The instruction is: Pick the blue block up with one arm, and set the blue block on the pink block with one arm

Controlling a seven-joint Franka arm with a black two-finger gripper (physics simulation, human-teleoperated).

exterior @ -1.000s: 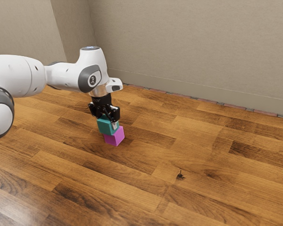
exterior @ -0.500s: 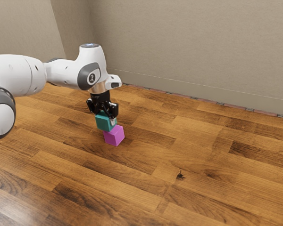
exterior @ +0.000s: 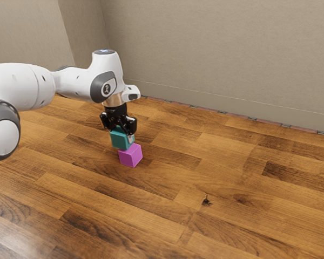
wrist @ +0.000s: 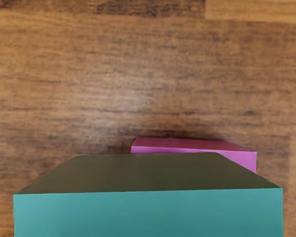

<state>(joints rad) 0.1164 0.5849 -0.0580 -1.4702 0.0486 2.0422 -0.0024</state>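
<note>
Hand: the gripper points straight down and pinches the blue block from two sides.
Blue block: held just above the pink block; I cannot tell whether they touch.
Pink block: flat on the wooden floor, left of centre in the exterior view.
Key relation: the blue block sits off-centre, toward the exterior view's left; the pink block pokes out past the blue block.
Next move, as I judge it: a small shift, then lower and release.

Warm brown plank floor underfoot, evenly lit — plain beige walls meet in a corner.
</note>
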